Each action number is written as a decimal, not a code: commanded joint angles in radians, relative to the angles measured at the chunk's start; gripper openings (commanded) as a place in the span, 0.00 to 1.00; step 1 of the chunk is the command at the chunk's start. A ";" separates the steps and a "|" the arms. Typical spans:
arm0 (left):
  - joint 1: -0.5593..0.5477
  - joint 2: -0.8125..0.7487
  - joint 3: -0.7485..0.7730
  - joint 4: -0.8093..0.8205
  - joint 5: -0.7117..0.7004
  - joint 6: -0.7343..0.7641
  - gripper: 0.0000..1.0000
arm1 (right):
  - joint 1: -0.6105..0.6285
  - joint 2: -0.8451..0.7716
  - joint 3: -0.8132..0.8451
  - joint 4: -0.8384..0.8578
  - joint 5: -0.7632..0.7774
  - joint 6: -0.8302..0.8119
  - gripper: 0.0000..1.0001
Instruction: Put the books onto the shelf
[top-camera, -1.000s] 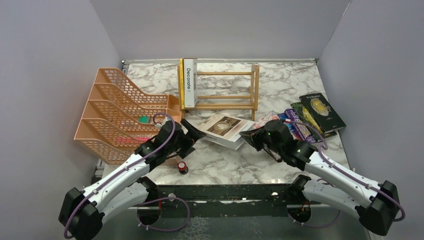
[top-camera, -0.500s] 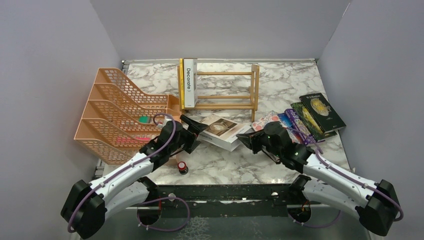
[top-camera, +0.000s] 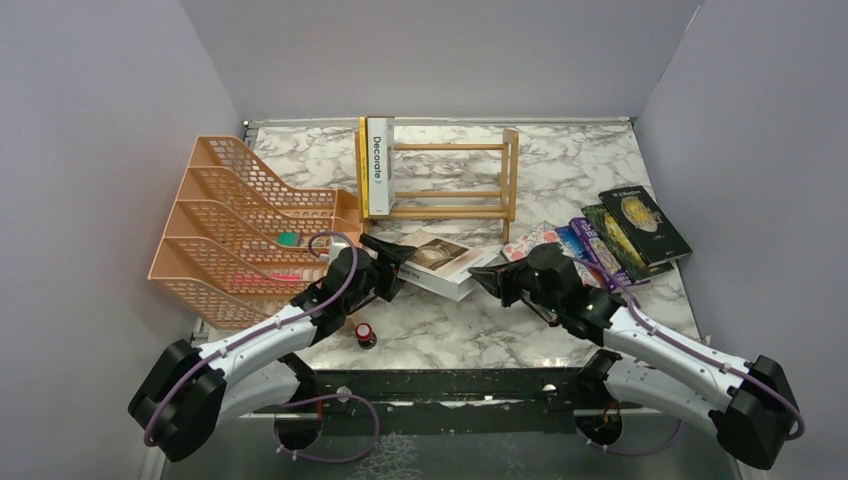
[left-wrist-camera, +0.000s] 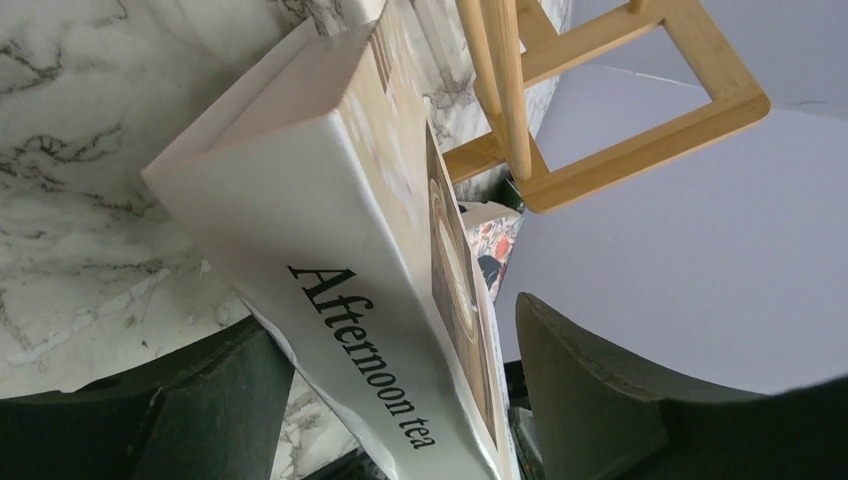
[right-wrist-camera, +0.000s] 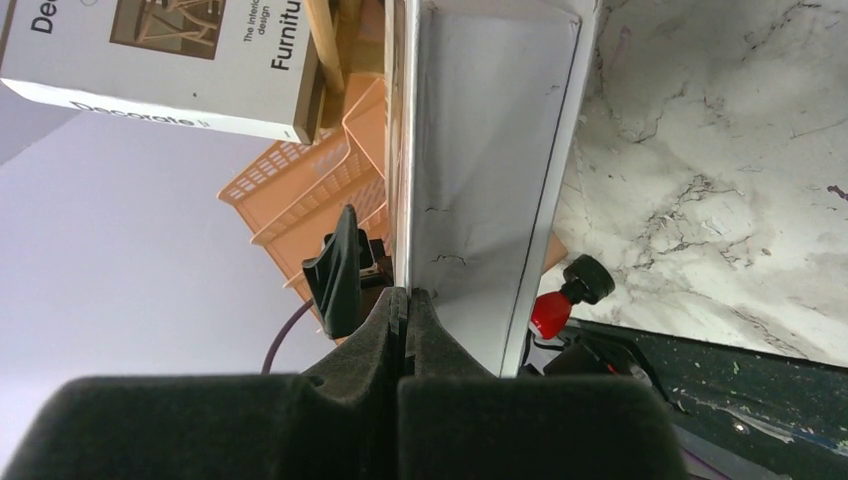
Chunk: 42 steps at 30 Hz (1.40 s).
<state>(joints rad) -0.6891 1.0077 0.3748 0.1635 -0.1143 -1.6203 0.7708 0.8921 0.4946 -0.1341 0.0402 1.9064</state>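
My left pincer (left-wrist-camera: 390, 315) stands wide, 1 finger on each side of the spine end of the Afternoon tea book (top-camera: 445, 258), with a gap showing on the cover side, so I judge it has no grip yet. That book is held up off the table (top-camera: 560, 170), just in front of the shelf (top-camera: 511, 175) and between my 2 arms. From above, its long axis runs roughly left to right, so its left end points into the left pincer.

My right pincer (right-wrist-camera: 403, 300) is closed on the book's right edge, holding it. The left arm is nearer the free slot, so I would let it close on the thickness, lift, and stand the spine upright.

On the shelf, Decorate (top-camera: 378, 170) stands at the left end with the thin yellow book (top-camera: 361, 165) touching it. The space to their right is open and lies straight behind my target. The remaining books (top-camera: 610, 235) lie fanned near the right arm. The orange mesh tray (top-camera: 240, 220) sits left of the left arm, close enough to clip on the swing.
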 joint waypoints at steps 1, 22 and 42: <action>-0.007 0.055 0.011 0.122 -0.075 -0.054 0.74 | -0.003 -0.003 -0.016 0.061 -0.030 0.021 0.01; -0.013 -0.068 -0.031 0.035 -0.125 0.072 0.29 | -0.003 -0.122 -0.041 -0.128 0.041 -0.269 0.74; -0.013 -0.506 0.133 -0.384 -0.009 0.561 0.30 | -0.004 -0.227 0.144 -0.294 0.205 -0.707 0.76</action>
<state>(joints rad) -0.6964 0.5396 0.3923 -0.1764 -0.1654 -1.2476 0.7704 0.6708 0.6205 -0.3977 0.1890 1.2755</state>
